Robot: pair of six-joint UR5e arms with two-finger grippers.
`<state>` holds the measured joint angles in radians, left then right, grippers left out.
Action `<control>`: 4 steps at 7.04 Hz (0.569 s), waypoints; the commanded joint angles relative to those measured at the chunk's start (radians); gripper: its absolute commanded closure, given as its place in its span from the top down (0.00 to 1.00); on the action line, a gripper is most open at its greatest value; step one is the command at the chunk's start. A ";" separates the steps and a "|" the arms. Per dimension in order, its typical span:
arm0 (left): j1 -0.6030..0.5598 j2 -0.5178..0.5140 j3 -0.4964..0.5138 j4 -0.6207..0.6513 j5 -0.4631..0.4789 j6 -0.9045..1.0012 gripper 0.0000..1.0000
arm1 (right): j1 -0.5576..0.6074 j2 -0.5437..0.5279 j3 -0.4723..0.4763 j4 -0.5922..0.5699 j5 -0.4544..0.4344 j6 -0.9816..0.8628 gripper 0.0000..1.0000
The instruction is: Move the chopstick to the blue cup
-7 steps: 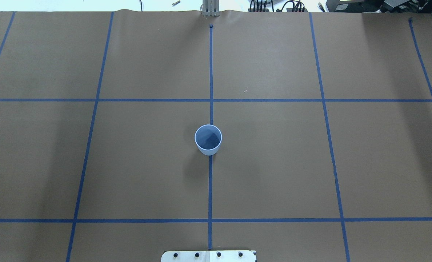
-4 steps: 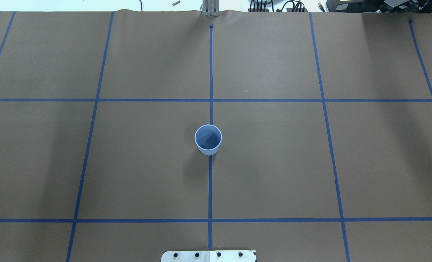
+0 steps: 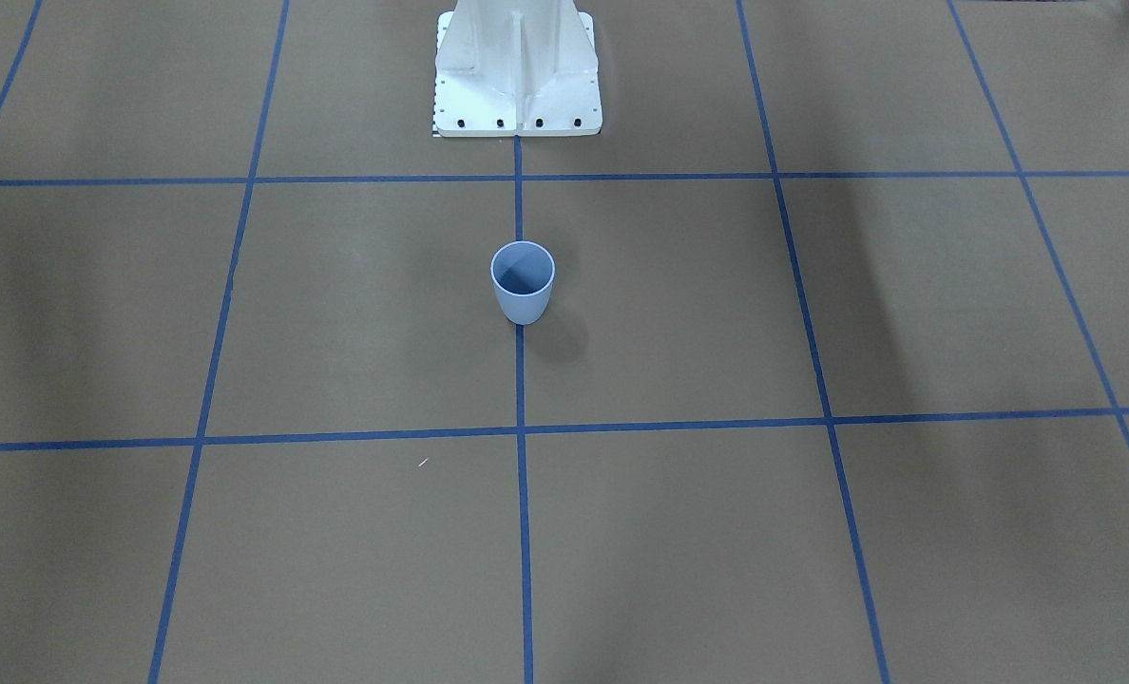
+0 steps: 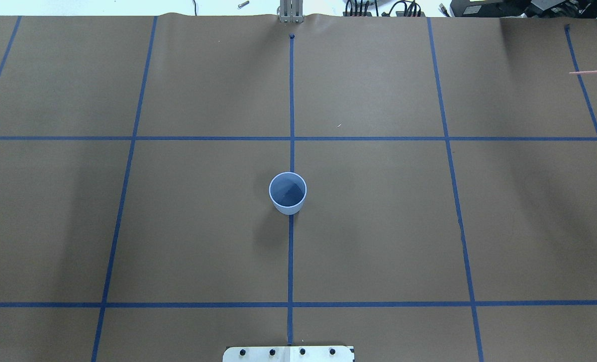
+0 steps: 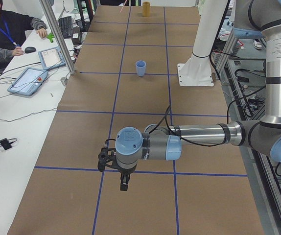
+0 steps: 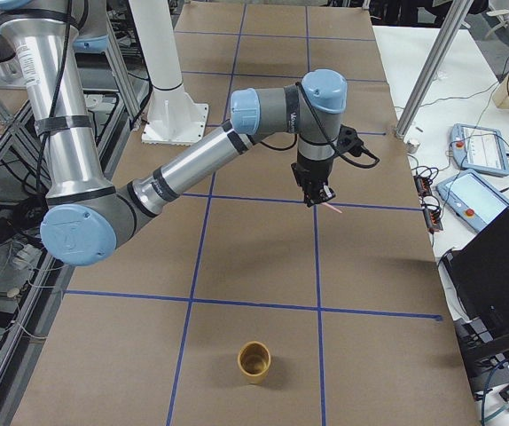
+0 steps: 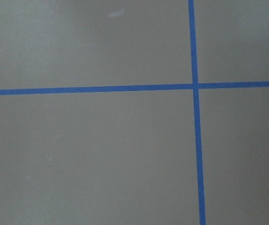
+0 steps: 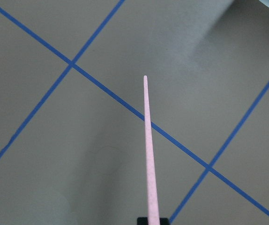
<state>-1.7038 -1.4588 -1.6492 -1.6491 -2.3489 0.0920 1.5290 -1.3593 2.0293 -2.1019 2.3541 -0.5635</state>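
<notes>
Carry step. Right gripper (image 6: 315, 197) jaws pinching the pink chopstick (image 8: 148, 150) by one end, off the table (image 4: 379, 241) at far right, well apart from the blue cup (image 4: 288, 192) at centre. Left gripper (image 5: 123, 185): cannot tell jaw state. Suggest centring the tip over the rim, tilting toward vertical, lowering slowly, releasing only once inside; a side knock would likely tip the cup. Blue cup upright, empty. Tan cup (image 6: 254, 362) at right end looks empty.
</notes>
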 commanded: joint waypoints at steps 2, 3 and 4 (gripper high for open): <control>0.000 0.025 -0.004 -0.003 -0.007 0.000 0.98 | -0.261 0.115 0.115 0.005 -0.024 0.005 0.00; 0.000 0.026 -0.004 -0.003 -0.007 0.000 0.98 | -0.335 0.137 0.136 0.002 -0.056 0.022 0.00; 0.000 0.026 -0.004 -0.003 -0.007 0.000 0.98 | -0.390 0.163 0.138 0.003 -0.071 0.043 0.00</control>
<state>-1.7040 -1.4342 -1.6535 -1.6520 -2.3557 0.0920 1.2175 -1.2296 2.1547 -2.0987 2.3077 -0.5426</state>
